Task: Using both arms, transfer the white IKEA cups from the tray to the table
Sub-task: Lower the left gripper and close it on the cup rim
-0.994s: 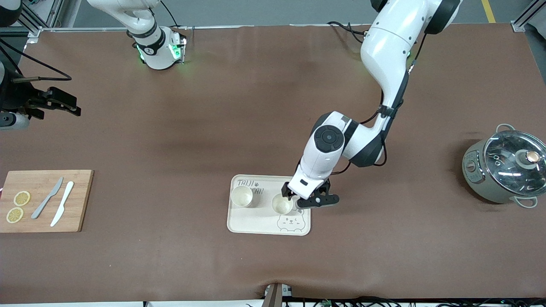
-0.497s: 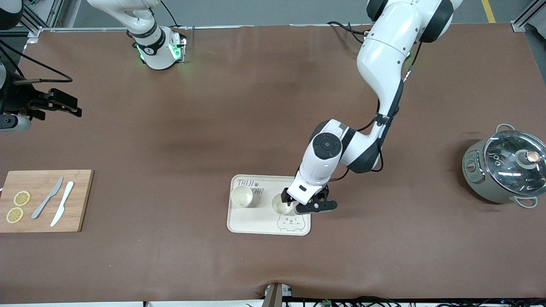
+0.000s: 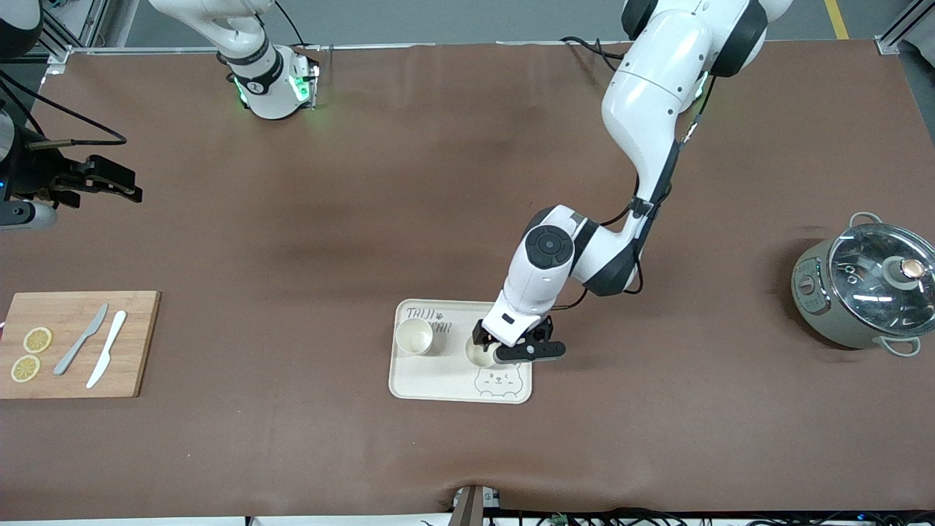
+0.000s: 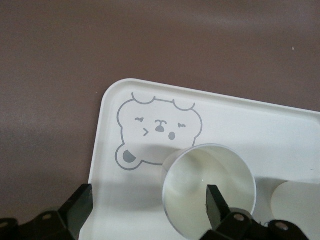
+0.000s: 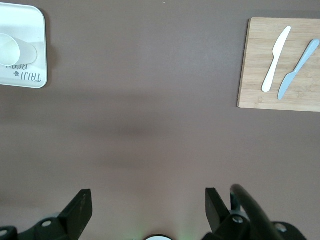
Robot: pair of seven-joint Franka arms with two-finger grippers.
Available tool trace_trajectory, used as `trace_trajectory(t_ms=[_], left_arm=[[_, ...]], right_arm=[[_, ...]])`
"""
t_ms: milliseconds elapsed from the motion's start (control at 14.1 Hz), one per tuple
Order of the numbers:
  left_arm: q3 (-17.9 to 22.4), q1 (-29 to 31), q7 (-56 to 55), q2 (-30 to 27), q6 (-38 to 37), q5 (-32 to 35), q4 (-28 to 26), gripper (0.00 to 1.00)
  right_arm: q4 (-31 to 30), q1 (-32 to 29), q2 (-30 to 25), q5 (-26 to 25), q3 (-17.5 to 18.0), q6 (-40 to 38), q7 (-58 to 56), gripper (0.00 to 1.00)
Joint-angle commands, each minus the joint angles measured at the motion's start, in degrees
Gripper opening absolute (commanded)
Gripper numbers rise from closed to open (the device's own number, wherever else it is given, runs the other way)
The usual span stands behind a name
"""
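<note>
Two white IKEA cups stand upright on the cream bear-printed tray (image 3: 438,383). One cup (image 3: 414,337) is toward the right arm's end. The other cup (image 3: 473,356) is beside it, partly covered by my left gripper (image 3: 488,349). In the left wrist view my left gripper (image 4: 147,207) is open. One of its fingers (image 4: 216,204) is above that cup's opening, the other is outside over the tray (image 4: 150,100). The first cup's edge (image 4: 297,205) shows beside it. My right gripper (image 3: 120,184) waits open and empty over bare table at the right arm's end; its wrist view (image 5: 147,210) shows nothing between the fingers.
A wooden cutting board (image 3: 139,343) with two lemon slices (image 3: 37,340) and two knives (image 3: 107,348) lies at the right arm's end. A grey pot with a glass lid (image 3: 865,285) stands at the left arm's end. Brown mat covers the table.
My left gripper has moved lower over the cup, and still partly covers it. The cups and the right arm have barely moved.
</note>
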Motion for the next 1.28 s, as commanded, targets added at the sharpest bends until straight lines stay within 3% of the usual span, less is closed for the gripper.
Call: trace_trajectory(t_ms=[0,639,710,852,1065,1136,1207], left_arm=[[1.07,-0.68,-0.26,1.64,1.3,1.64,1.54,1.0],[1.33,-1.12,-0.43,2.7,1.39,3.31,1.28,1.0],[1.25,-1.12,-0.43,2.7,1.39,3.31,1.28,0.94],[1.24,-1.12,-0.52,2.52,1.39,3.4,1.28,0.6],[1.24,-1.12,-0.7,2.08,1.22,3.49,1.19,0.39],[1.24,-1.12,-0.7,1.91,1.13,3.49,1.28,0.27],[1.24,-1.12,-0.7,1.91,1.04,3.49,1.28,0.23]], right_arm=[[1.09,-0.22,0.59,0.79,0.03,-0.82,0.05,1.0],[1.09,-0.31,0.59,0.79,0.03,-0.82,-0.04,1.0],[1.09,-0.31,0.59,0.79,0.03,-0.82,-0.04,1.0],[1.09,-0.31,0.68,0.71,0.03,-0.82,-0.04,1.0],[1.09,-0.31,0.68,0.71,0.03,-0.73,0.05,1.0],[1.09,-0.31,0.68,0.71,0.03,-0.81,0.05,1.0],[1.09,-0.31,0.68,0.71,0.03,-0.82,0.05,1.0]])
